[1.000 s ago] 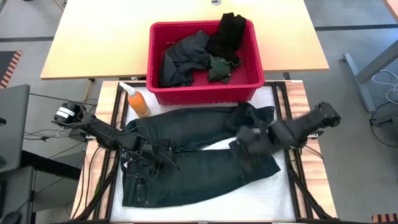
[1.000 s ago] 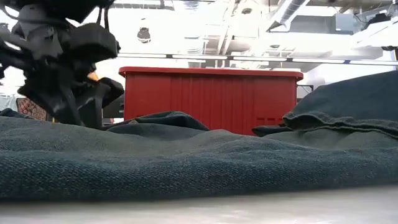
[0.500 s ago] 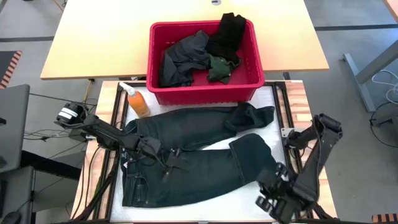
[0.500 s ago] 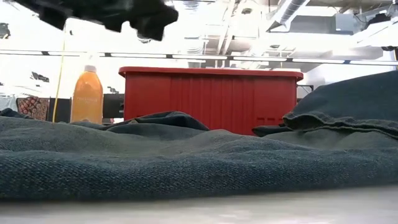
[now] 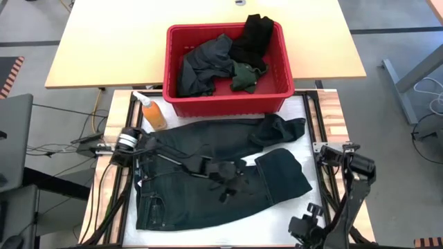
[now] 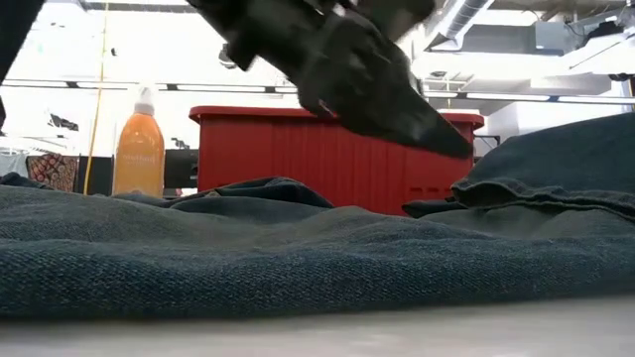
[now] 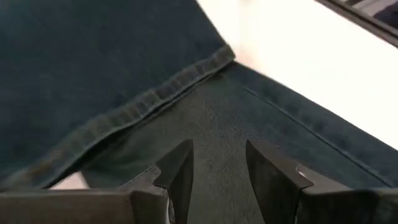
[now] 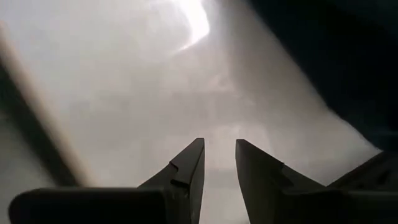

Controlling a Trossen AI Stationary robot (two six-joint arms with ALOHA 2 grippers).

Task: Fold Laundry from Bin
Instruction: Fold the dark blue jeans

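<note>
Now, bin (image 5: pixel 225 105): far edge of surface, holds black pieces (image 5: pixel 252 38), green shirt (image 5: pixel 242 75).
Left tool (image 5: pixel 232 185): parted, empty, above jeans (image 5: pixel 201 149).
Right tool (image 5: pixel 308 232): parted, empty, near right corner.

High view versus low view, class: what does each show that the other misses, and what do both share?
Only the high view shows the laundry inside the red bin, a black piece draped over its rim, and the right gripper at the table's near right edge. Only the low view shows the room's ceiling. Both show the jeans, the orange bottle and the left gripper.
</note>
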